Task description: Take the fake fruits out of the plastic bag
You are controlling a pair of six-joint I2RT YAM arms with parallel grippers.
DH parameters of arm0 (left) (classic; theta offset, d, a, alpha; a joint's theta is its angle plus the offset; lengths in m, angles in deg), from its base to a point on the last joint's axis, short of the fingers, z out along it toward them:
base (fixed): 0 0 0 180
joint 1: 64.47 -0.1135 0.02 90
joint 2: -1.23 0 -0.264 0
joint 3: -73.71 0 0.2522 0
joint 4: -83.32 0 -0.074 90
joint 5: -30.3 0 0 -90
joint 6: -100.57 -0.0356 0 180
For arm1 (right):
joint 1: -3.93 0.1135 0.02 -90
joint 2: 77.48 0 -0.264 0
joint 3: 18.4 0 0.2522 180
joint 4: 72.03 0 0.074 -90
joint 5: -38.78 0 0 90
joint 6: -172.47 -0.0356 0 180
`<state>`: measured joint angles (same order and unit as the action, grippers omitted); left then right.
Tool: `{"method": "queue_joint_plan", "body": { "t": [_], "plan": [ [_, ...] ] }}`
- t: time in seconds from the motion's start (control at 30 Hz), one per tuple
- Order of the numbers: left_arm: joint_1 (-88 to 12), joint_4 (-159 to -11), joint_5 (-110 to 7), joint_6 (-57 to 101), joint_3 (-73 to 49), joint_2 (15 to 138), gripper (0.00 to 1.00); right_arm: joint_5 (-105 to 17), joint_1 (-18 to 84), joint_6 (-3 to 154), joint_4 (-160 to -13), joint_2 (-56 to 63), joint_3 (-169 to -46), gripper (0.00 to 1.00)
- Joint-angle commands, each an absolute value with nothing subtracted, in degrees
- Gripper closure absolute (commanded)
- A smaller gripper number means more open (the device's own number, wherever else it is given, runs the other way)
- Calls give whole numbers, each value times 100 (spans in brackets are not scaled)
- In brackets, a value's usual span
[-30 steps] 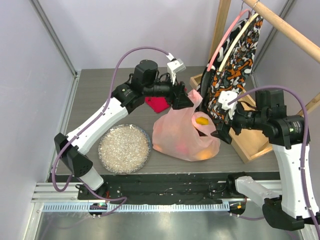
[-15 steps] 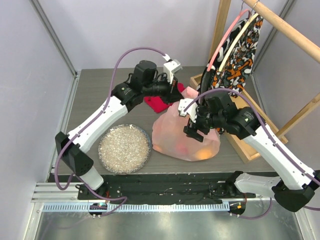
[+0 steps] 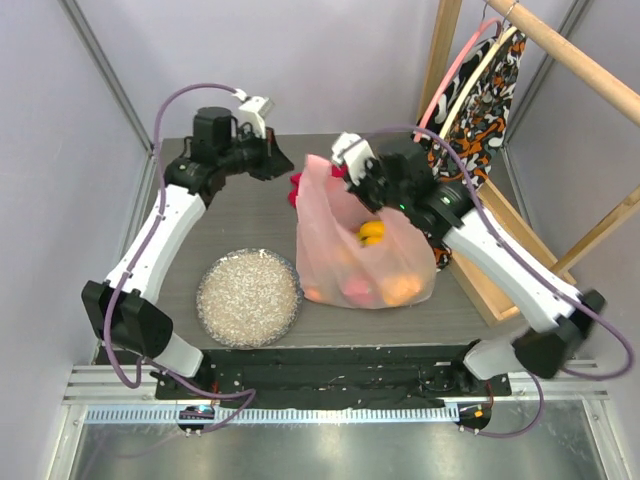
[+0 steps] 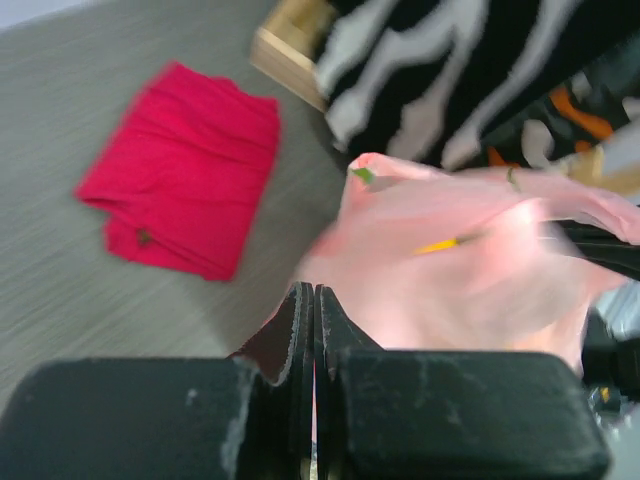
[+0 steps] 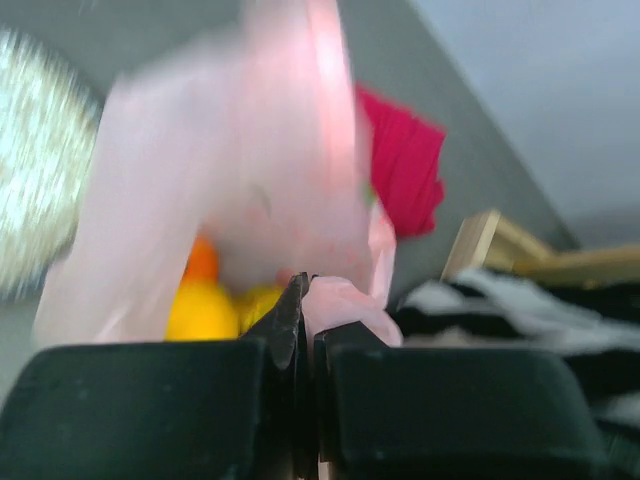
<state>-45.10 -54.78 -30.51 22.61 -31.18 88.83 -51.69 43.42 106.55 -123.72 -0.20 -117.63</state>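
The plastic bag [image 3: 340, 240] stands on the grey table [image 3: 200, 200], right of the glittery plate [image 3: 248, 297] and in front of the folded red cloth [image 4: 185, 170], with its upper edge drawn up and spread sideways rather than slumped. The fake fruits [image 3: 372, 232] are all inside it. A yellow-and-orange piece sits high near the mouth, and orange and pink-red pieces show through the film along the bottom. None lies on the plate or the table. The raised, widened top is best read as a preparatory hold: tension on one point of the rim would keep the mouth open and the thin film off the fruit, so a piece could later be reached or tipped out. The left gripper [image 4: 314, 292] is left of the bag's upper left corner, its fingers pressed together with no visible gap. The pink film shows behind the fingertips, but the gripper is clear of the bag and holds nothing. The right gripper [image 5: 306, 282] is at the top of the bag, nearer the patterned garment [image 3: 470, 130]. Its fingers are likewise fully together, with a fold of pink film bunched at the tips. It grips the bag, not a fruit, and yellow and orange pieces lie below and beyond the tips.
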Motion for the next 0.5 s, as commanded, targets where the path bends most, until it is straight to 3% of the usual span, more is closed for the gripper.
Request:
{"method": "queue_joint_plan", "body": {
  "t": [0.0,0.1,0.2,0.23,0.27,0.37,0.43,0.47],
  "plan": [
    [-5505,-5715,-3280,2665,-3934,9043,100,-5360,4340,10313,-10769,1781,-13390,99],
    [-6121,-5787,-3254,2693,-4959,9368,100,-5430,4226,10208,-10451,3050,-15480,99],
    [-6403,-5393,-3096,2429,-6060,9983,100,-5518,4059,10181,-10399,4869,-18761,99],
    [-6517,-5348,-3043,2446,-6682,10237,100,-5518,4041,10276,-10259,5413,-19173,99],
    [-6622,-5330,-3034,2481,-6914,10344,100,-5509,4041,10338,-10040,5523,-19360,99],
    [-6755,-5391,-3104,2683,-7566,10556,100,-5238,4032,10155,-8373,4919,-18311,99],
    [-6746,-5452,-3113,2832,-7254,10443,100,-4841,4137,10075,-7648,4663,-17727,99],
    [-6746,-5601,-3096,3137,-6972,10146,91,-4824,4190,10075,-7717,4680,-17823,99]
  ]
}}
